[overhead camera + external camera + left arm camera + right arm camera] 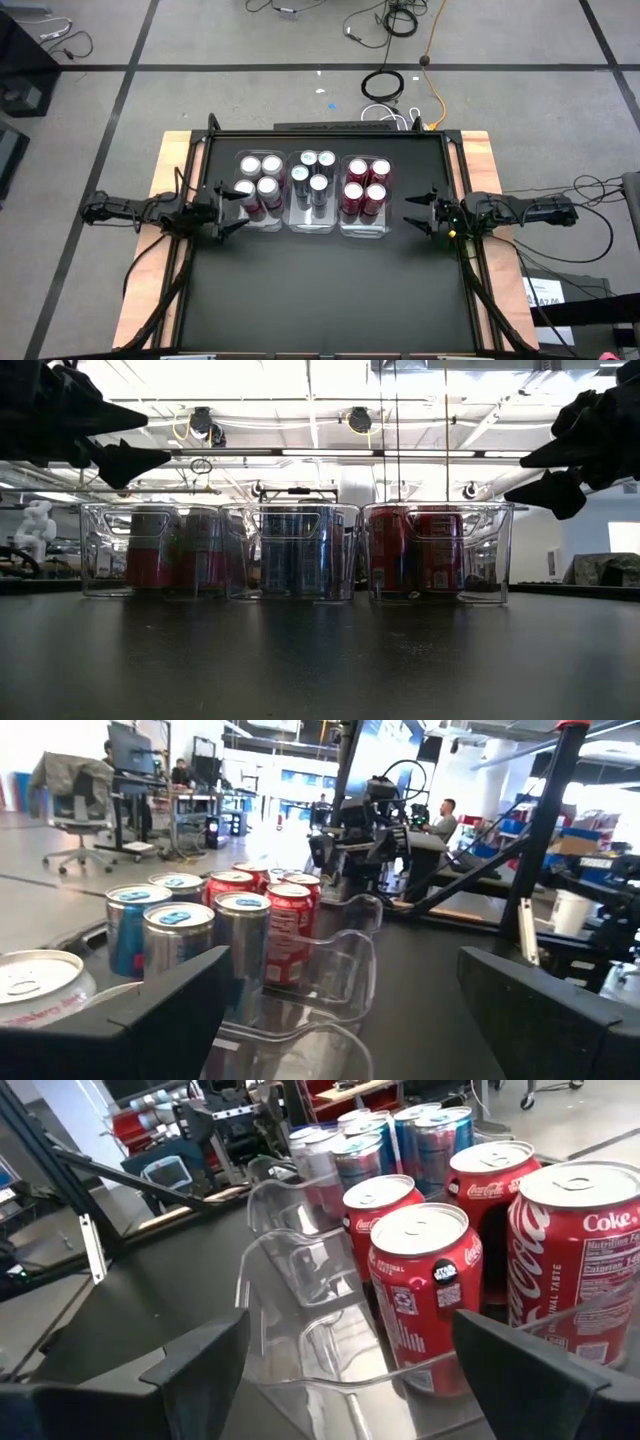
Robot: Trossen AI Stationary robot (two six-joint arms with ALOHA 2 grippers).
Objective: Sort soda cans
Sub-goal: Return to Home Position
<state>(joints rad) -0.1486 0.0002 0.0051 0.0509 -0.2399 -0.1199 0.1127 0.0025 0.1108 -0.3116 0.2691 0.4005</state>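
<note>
the nearest red can [585,1280] reads "coke" and "nutrition facts", while the red can behind it [497,1180] reads "coca-cola".

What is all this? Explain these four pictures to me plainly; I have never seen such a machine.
Two robot arms work at a black table. One picture looks straight down, one looks level across the tabletop, two come from cameras on the arms' wrists. Three clear bins stand in a row: the left bin holds pink cans, the middle bin blue cans, the right bin red cans. The left gripper and right gripper hang open beside the row, holding nothing.
</note>
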